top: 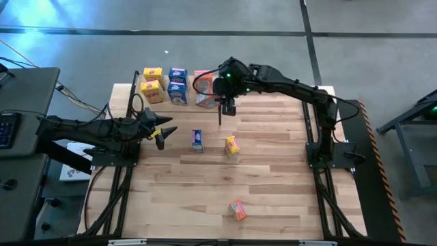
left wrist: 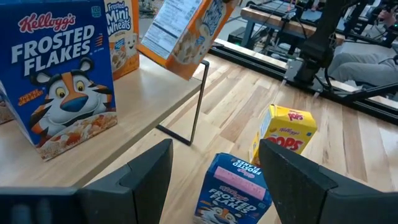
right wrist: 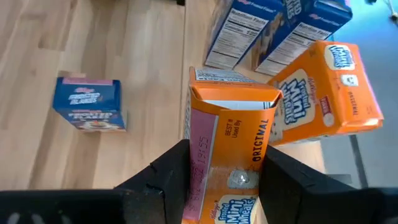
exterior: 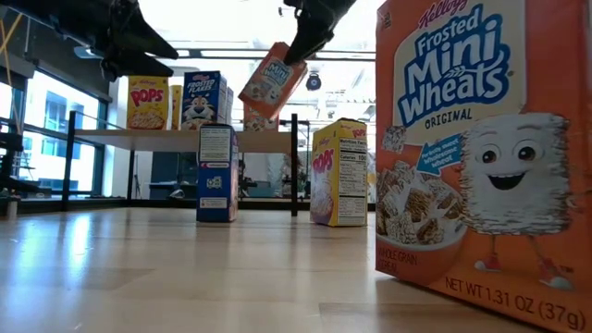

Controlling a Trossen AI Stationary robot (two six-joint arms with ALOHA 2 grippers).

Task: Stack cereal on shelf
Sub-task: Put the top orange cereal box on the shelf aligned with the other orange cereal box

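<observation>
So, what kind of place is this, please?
Most likely a robotics lab or workshop, not a shop: two dark arms are mounted at a wooden table on a bare concrete floor, with large windows and more metal frames behind.

Box labels I can read around the shelf [exterior: 185,139]

On it: "Pops" on a yellow box [exterior: 148,102], "Kellogg's Frosted Flakes" on a blue box [left wrist: 59,74]. Well in front, the near orange box [exterior: 481,148] reads "Frosted Mini Wheats Original, NET WT 1.31 OZ (37g)".
</observation>
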